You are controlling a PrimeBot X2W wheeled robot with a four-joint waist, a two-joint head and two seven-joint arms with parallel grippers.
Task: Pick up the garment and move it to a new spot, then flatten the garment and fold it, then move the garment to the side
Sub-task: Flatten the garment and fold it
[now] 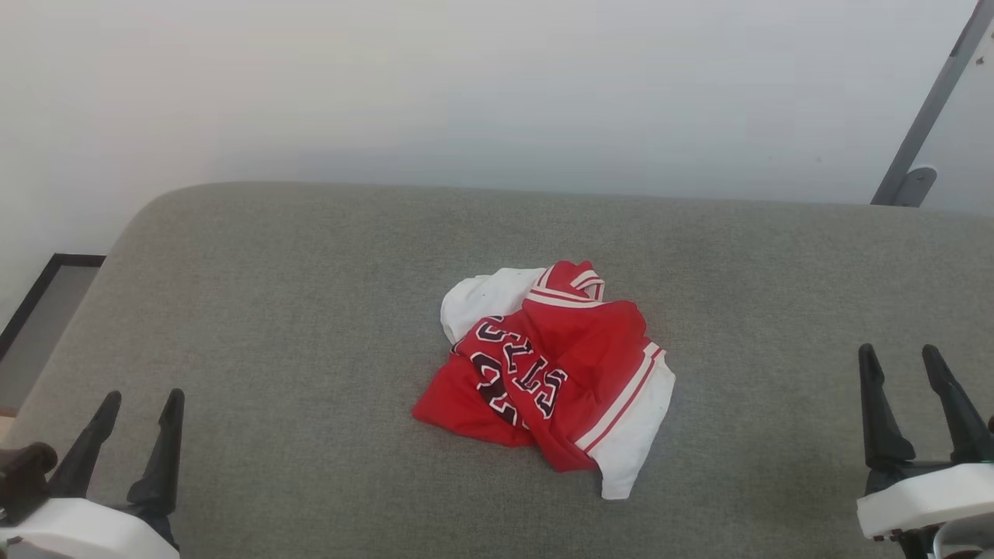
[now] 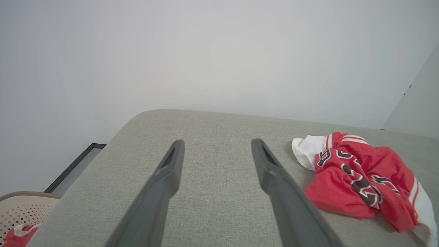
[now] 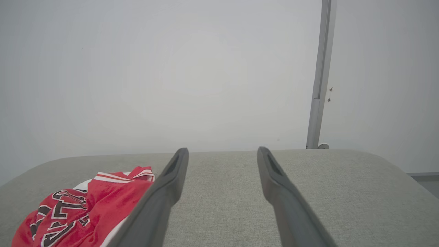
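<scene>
The garment (image 1: pixel 551 373) is a red jersey with white sleeves and black lettering, lying crumpled in a heap at the middle of the grey padded surface (image 1: pixel 311 310). My left gripper (image 1: pixel 144 400) stands open at the lower left, well clear of the heap. At the lower right my right gripper (image 1: pixel 901 357) is open too, with nothing between its fingers. In the left wrist view the garment (image 2: pixel 360 181) lies to the right of the left gripper (image 2: pixel 216 143). In the right wrist view the garment (image 3: pixel 82 209) lies left of the right gripper (image 3: pixel 223 151).
The grey surface has rounded far corners and ends at a pale wall. A grey metal post (image 1: pixel 928 109) leans at the far right. A perforated pink basket (image 2: pixel 24 212) with red cloth in it sits below the surface's left edge.
</scene>
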